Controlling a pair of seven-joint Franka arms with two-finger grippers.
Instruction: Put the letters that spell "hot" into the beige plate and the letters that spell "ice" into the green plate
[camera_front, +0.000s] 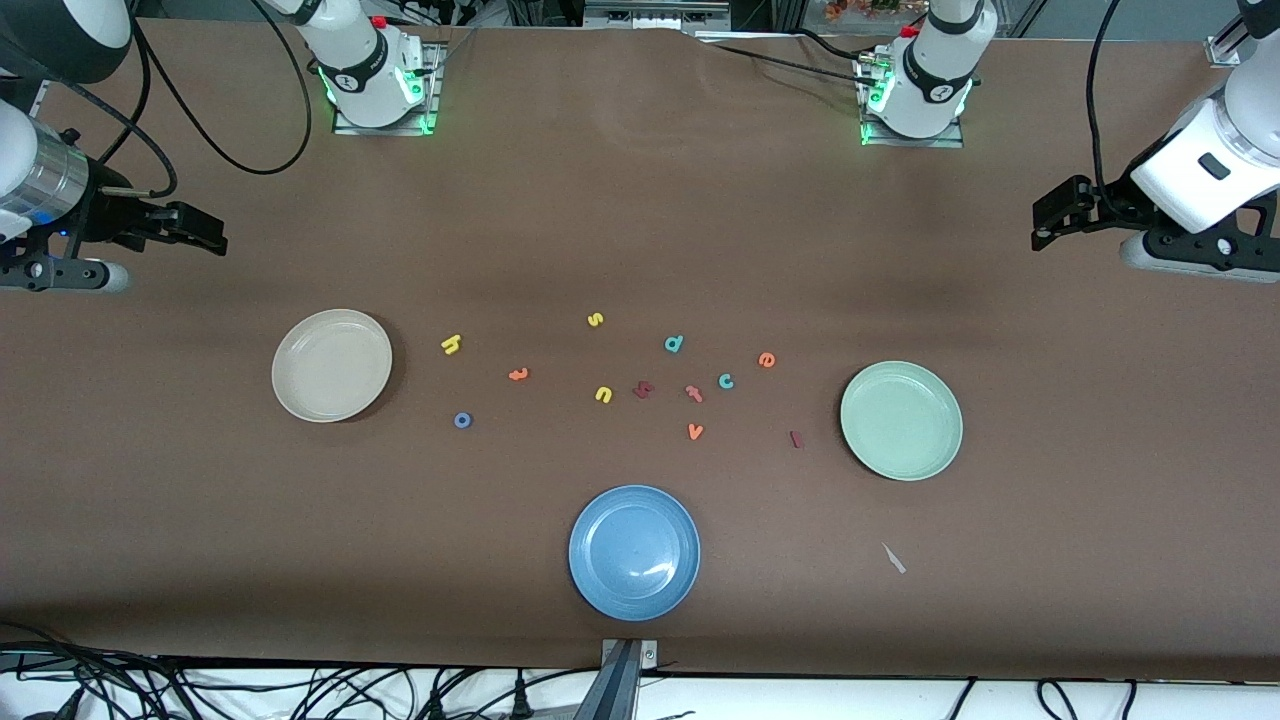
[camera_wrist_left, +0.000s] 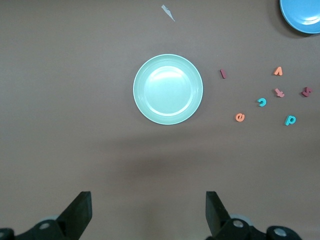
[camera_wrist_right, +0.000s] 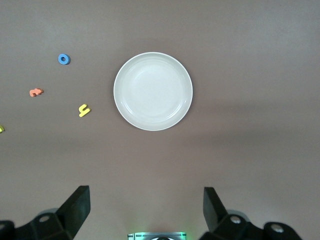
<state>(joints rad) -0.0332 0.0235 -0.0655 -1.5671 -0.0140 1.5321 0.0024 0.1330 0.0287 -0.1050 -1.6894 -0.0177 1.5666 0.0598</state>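
While both plates sit empty, your left gripper (camera_wrist_left: 145, 212) and right gripper (camera_wrist_right: 145, 210) wait wide open; reach first for the yellow h (camera_front: 452, 344).

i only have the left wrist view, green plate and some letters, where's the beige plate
Observer: The beige plate lies toward the right arm's end of the table, empty.
Operator: any hot letters near it
Observer: Yes, the yellow h, orange t and blue o lie on the table beside it.
Operator: what's the right gripper doing
Observer: The right gripper hangs open above the table at its end, holding nothing.
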